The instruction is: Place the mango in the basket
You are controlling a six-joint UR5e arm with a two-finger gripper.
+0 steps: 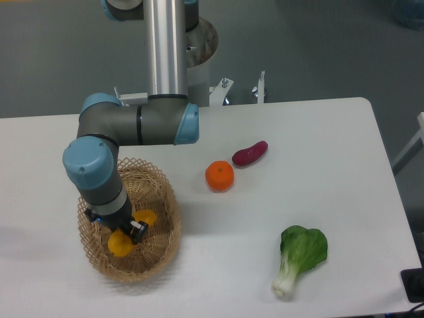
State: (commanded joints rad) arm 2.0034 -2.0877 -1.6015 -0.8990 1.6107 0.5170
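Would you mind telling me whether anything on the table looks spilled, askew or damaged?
Nothing stands out. The mango is inside the basket at the gripper; orange, sweet potato and bok choy lie intact.

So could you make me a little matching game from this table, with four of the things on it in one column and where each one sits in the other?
Things:
1. smooth yellow mango
2. round orange citrus fruit
3. purple sweet potato
4. green leafy bok choy

Places:
A. nearest the table's front right corner
B. inside the tan woven wicker basket, between the jaws
C. farthest back of the four, right of the citrus
D. on the bare table between basket and sweet potato

Pairs: 1-B, 2-D, 3-C, 4-A
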